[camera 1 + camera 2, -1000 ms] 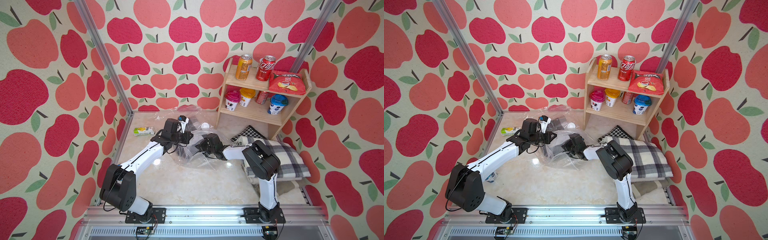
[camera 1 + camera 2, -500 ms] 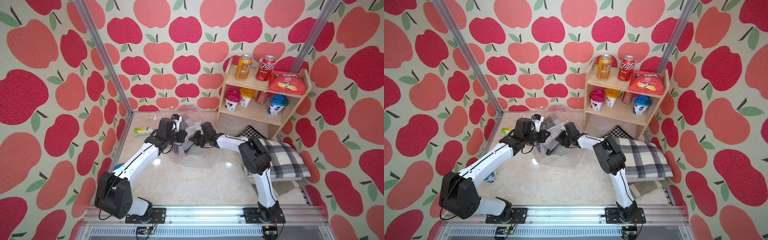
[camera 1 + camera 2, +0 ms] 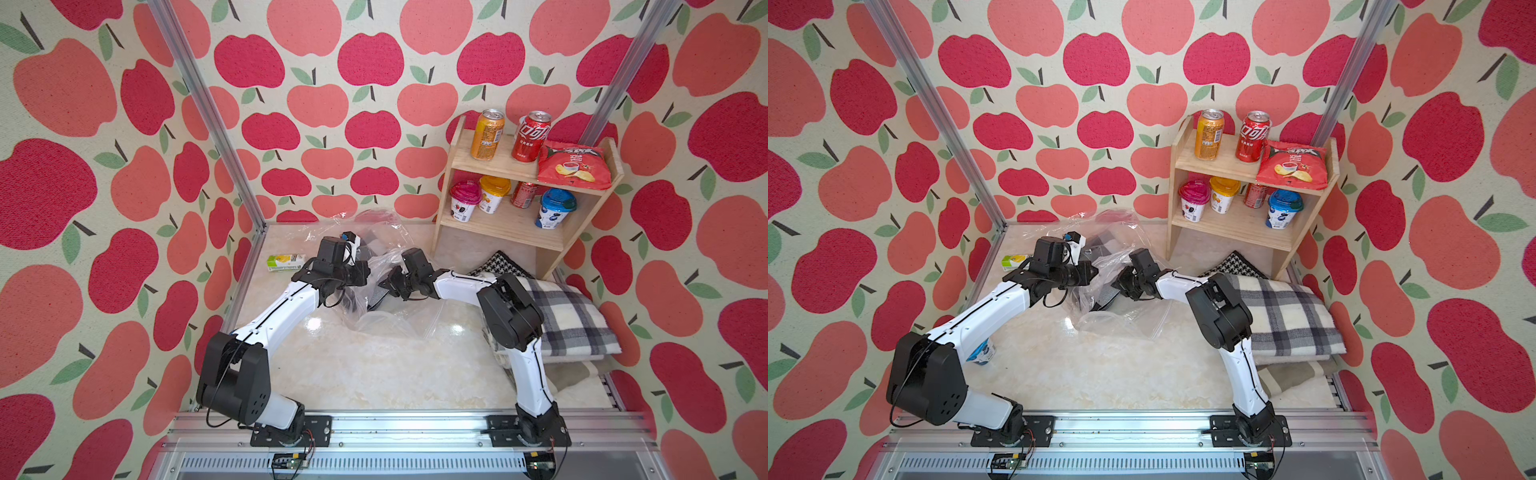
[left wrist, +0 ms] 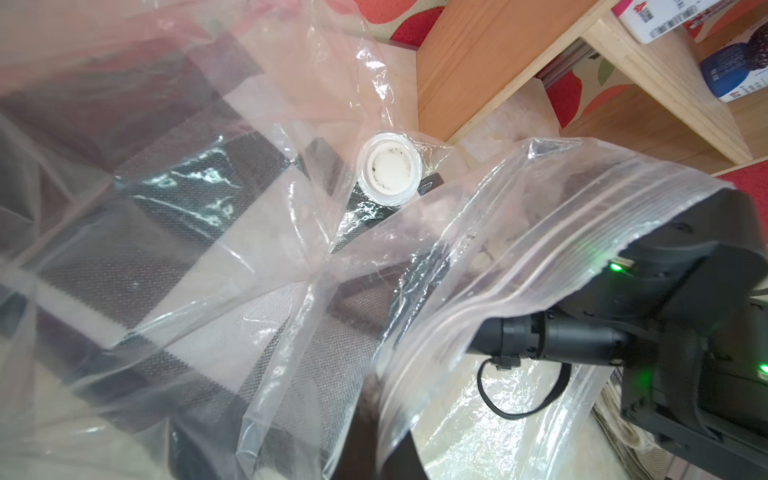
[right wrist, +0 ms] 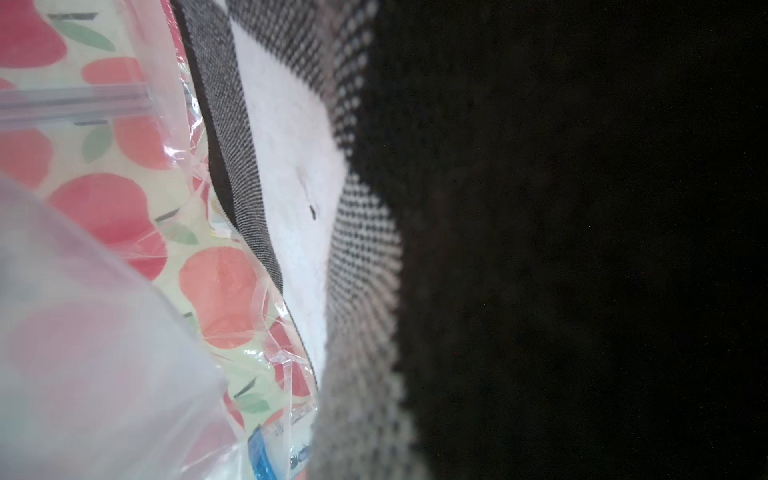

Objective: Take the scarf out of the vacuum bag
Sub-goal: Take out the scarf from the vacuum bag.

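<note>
White Chinese characters are seen on the red can (image 3: 530,137); the other labels cannot be read. The vacuum bag (image 3: 395,326) is held up at the back of the table (image 3: 374,374), with the checked scarf (image 4: 187,187) inside it. The left gripper (image 3: 366,272) is pressed together on the zip edge (image 4: 561,249). The right gripper (image 3: 381,286) is pinched on scarf fabric and is found nearer the left arm than a second ago.

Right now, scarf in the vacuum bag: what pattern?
The scarf is black-grey-white check; best in left wrist view.
</note>
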### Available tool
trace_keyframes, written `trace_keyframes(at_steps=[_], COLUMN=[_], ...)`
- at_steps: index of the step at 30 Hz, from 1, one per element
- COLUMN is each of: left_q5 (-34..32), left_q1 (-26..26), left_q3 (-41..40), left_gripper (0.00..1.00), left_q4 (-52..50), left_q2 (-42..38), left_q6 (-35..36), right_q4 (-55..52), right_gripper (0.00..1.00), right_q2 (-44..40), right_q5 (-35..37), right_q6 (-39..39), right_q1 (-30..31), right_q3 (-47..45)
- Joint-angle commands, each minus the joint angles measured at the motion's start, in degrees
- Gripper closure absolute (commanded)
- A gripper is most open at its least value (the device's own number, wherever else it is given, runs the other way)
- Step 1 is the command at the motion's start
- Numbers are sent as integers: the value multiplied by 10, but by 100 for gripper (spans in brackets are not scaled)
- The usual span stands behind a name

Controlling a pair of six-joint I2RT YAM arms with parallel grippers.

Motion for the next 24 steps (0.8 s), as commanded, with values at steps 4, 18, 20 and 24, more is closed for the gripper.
trace_keyframes(at_steps=[4,18,20,24], left_q5=[-23,-35,-37,-36], left_q1=[-7,-30,-33,-37], left_q3=[41,70,74,79], left_gripper=[100,100,100,100], left_q4=[3,47,49,57], left_q2=[47,125,130,137], left_q6=[-27,-66,-68,-73], right_q4=[-12,-230,-253,-272], right_gripper=[100,100,100,100], right_q2=[-105,-236,-247,-266], right_q5=[9,116,128,122], right_q6=[-41,-169,-179,-186], right_q1=[26,24,21,14], right_q3=[-60,-94,-97,-118])
